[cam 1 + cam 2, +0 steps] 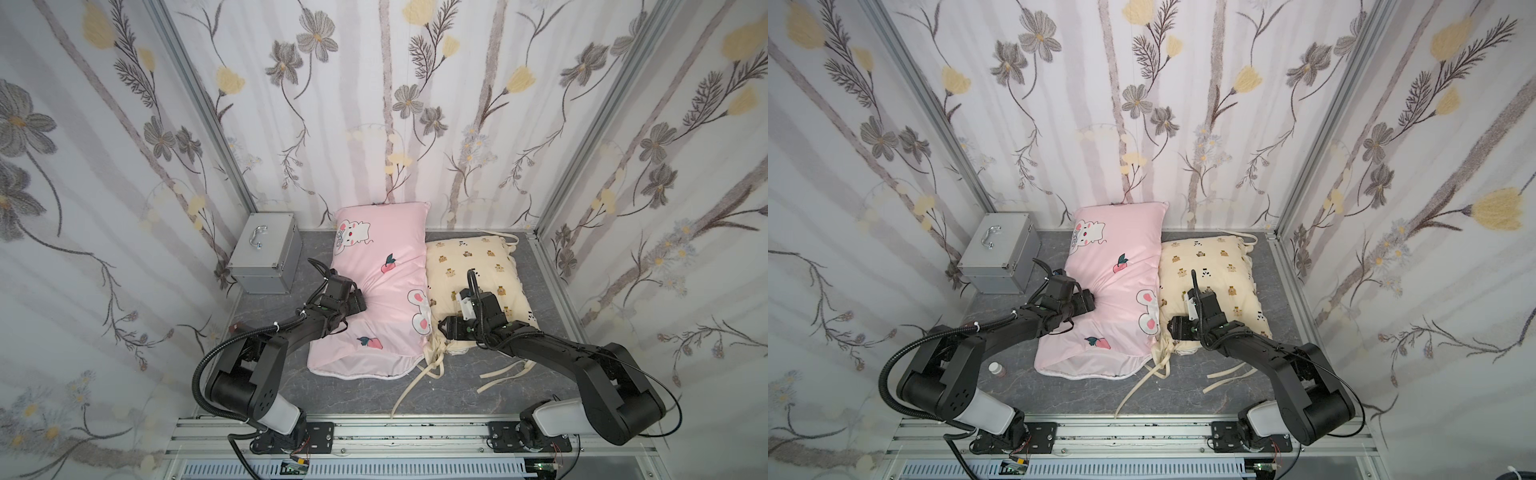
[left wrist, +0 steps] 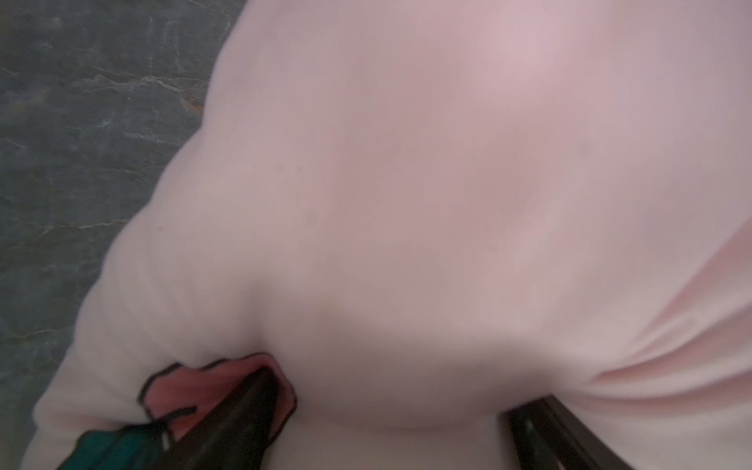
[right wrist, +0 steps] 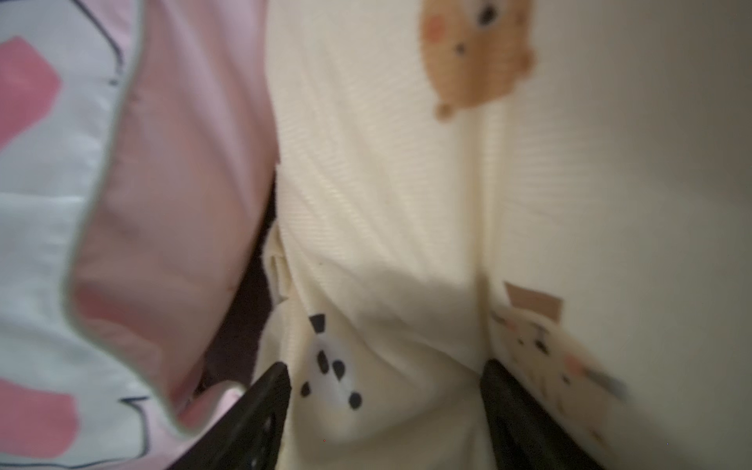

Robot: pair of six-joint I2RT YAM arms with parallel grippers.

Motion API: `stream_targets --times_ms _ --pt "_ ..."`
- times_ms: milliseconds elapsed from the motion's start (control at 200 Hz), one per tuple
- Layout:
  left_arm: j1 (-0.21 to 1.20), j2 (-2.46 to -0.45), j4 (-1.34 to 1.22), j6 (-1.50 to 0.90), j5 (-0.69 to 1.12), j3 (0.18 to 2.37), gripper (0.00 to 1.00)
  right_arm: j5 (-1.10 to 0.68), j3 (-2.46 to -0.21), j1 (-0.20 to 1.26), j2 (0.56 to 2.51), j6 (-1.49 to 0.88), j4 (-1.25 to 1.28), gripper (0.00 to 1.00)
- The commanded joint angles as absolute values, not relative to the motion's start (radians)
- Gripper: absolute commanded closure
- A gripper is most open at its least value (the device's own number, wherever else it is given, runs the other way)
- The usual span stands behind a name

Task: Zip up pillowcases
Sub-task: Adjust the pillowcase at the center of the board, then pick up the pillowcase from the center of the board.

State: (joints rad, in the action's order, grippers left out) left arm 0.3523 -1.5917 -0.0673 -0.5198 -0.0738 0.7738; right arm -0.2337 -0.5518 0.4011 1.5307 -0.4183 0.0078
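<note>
Near edge, bottom of frame in both top views: a metal rail (image 1: 395, 434) carries both arm bases. Above it lies the grey marbled bench (image 1: 353, 399).

Lower centre: loose cream ties (image 1: 415, 374) trail over the bench from the near corner of the cream pillowcase (image 1: 478, 266). A small white-capped bottle (image 1: 996, 369) stands at lower left beside the left arm.

The pink pillowcase (image 1: 382, 291) lies lengthwise at centre frame. Its near end gapes, with white inner fabric showing. The cream pillowcase lies just right of it, touching along the long side.

Left pincer (image 1: 360, 306): it is pressed into the left flank of the pink pillowcase, mid-length. In the left wrist view the pincer (image 2: 390, 423) stands wide, its fingers (image 2: 244, 411) sunk in fabric that bulges between them. Whether the fabric is pinched cannot be told.

Right pincer (image 1: 441, 325): it sits at the near left corner of the cream pillowcase. In the right wrist view the pincer (image 3: 390, 398) stands wide, its fingers (image 3: 264, 411) astride a fold of cream cloth. Grip not confirmed.

Far left: a grey metal box (image 1: 266, 257) with a handle stands apart from the pink pillowcase. Floral curtains (image 1: 374, 104) close the rear and both sides.
</note>
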Motion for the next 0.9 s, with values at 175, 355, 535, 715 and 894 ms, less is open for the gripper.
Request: stream_targets --times_ms 175,355,535,715,894 --pt "0.313 -1.65 0.032 -0.521 -0.046 0.813 0.12 -0.203 -0.593 0.45 1.265 -0.381 -0.214 0.13" --pt "0.296 -1.675 0.045 -0.516 -0.034 0.845 0.12 -0.414 -0.672 0.561 1.361 -0.415 0.016 0.07" --pt "0.253 -1.713 0.045 -0.523 0.007 0.869 0.12 -0.521 -0.738 0.578 1.541 -0.409 0.207 0.0" --pt "0.239 -1.738 0.041 -0.533 0.037 0.891 0.12 -0.61 -0.778 0.63 1.689 -0.449 0.383 0.0" --pt "0.238 -1.762 0.041 -0.545 0.047 0.919 0.13 -0.685 -0.704 0.684 1.7 -0.5 0.425 0.0"
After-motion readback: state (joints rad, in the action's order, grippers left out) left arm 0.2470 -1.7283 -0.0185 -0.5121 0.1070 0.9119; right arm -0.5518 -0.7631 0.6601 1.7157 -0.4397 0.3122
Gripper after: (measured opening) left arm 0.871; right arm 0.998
